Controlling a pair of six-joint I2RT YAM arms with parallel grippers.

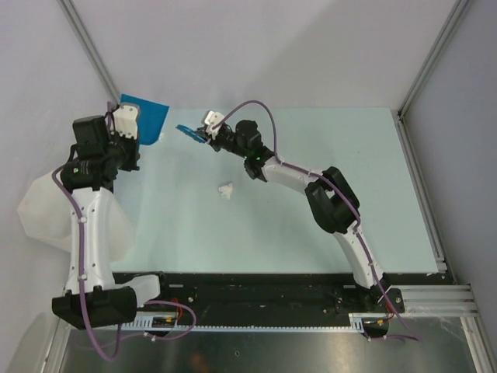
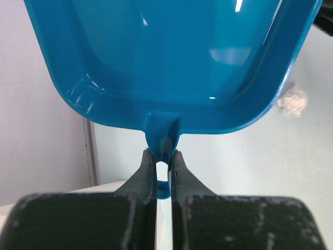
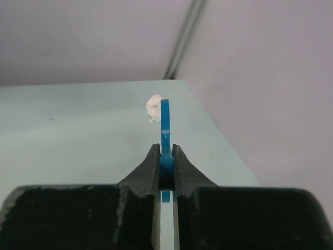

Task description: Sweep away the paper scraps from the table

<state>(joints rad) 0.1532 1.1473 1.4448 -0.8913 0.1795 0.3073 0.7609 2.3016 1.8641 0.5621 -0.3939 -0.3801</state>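
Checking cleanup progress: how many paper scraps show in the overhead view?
2: one paper scrap lies left of center on the table, another peeks out at the dustpan's right edge. Others may hide beneath the dustpan.

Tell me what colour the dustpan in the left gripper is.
Glossy bright blue; the dustpan shows best in the left wrist view.

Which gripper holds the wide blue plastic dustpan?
The left gripper, shut on the handle of the blue dustpan; the right gripper pinches only a thin blue plastic tool.

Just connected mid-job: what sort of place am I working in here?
Most likely a lab test cell, not a home: a mint-green table boxed in by plain grey panels on metal framing, with the left arm and right arm bolted to a rail at its near edge.
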